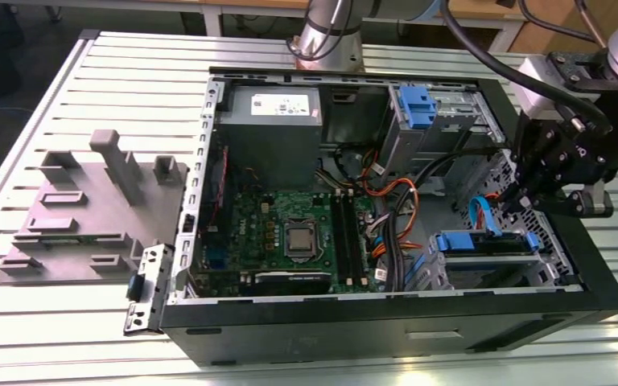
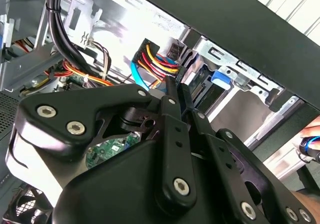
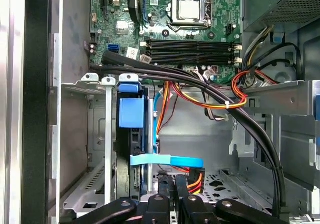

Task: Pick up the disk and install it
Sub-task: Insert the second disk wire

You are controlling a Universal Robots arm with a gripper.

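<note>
Where the first wrist view shows the disk [image 3: 131, 149] caged, fingers [image 3: 170, 194] hover.

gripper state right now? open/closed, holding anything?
Gripper: closed, with nothing visible between its fingers, inside the open computer case.

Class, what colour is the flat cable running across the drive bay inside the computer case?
Light blue. The flat cable shows best in the first wrist view.
</note>
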